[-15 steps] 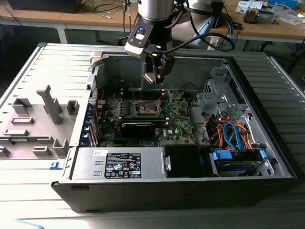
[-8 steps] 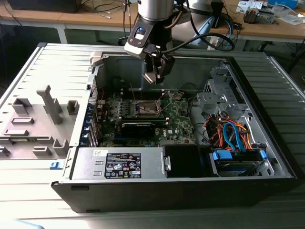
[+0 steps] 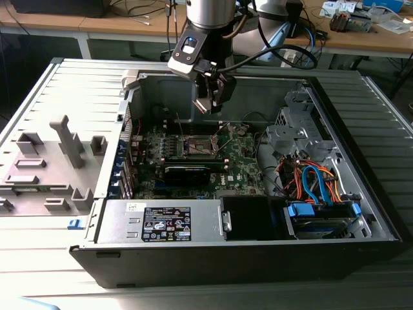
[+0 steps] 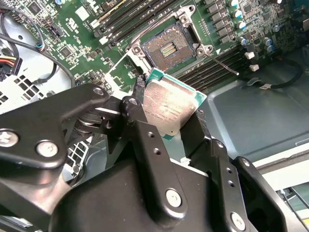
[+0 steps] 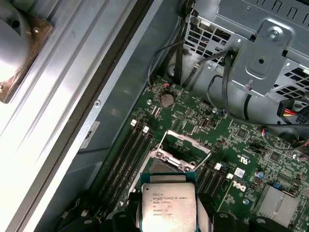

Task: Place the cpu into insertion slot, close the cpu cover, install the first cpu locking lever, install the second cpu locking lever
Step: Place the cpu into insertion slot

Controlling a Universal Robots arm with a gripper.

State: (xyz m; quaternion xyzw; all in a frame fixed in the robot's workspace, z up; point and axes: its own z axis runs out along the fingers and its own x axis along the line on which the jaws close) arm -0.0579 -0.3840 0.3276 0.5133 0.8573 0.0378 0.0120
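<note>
At the exterior view's left, a grey moulded tray [image 3: 45, 171] lies on the surface beside the open computer case [image 3: 258, 255]. Near the case's middle, the gripper [image 3: 209, 104] hangs above the green circuit board [image 3: 242, 161], clamped on the cpu [image 4: 170, 107] by two opposite edges. The cpu is well clear of the board, its silvery face up. The insertion slot [image 4: 169, 46] sits uncovered below the gripper, slightly toward the exterior view's left, dark centre exposed. In the first wrist view the cpu cover [image 5: 189, 141] stands raised behind it. The cpu is square, with no long axis; its edges look clearly turned from the slot's rim. Coloured cables [image 3: 316, 181] fill the case's right end.
</note>
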